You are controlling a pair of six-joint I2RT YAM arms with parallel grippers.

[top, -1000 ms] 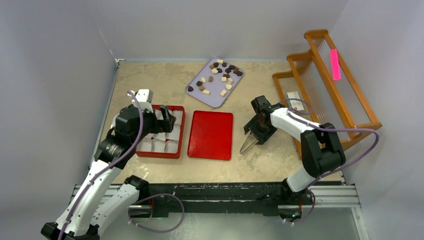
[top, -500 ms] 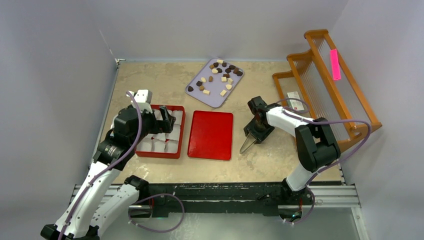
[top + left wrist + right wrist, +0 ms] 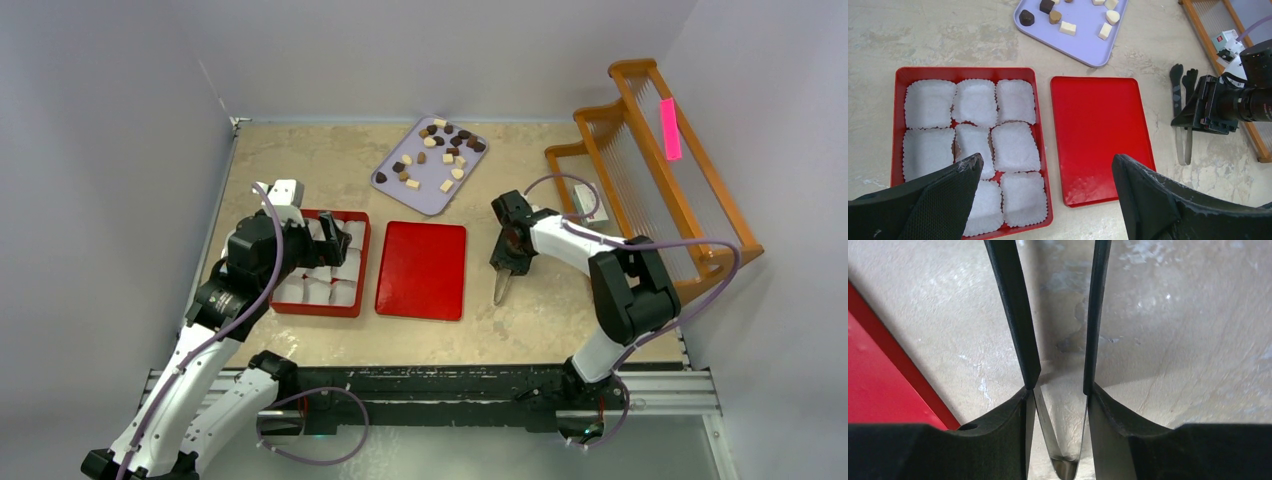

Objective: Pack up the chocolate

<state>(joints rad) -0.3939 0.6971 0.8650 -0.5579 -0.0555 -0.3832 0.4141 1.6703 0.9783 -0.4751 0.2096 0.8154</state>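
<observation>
The right gripper (image 3: 1056, 387) is clamped on a pair of metal tongs (image 3: 1063, 466), which point at bare table just beside the flat red lid (image 3: 878, 380). The chocolate pieces (image 3: 1066, 28) lie well apart from it, further out on a lavender tray (image 3: 1088, 45). They look tiny, light and easy to mark, so I think the tongs should pinch one piece gently by its sides. The left gripper (image 3: 1047, 160) hangs wide open over the red box of paper cups (image 3: 898, 75).

No legible text or labels

Red box (image 3: 968, 73), white cups (image 3: 1015, 147), lavender tray (image 3: 1083, 44), cream and brown chocolate (image 3: 1066, 28)
</observation>
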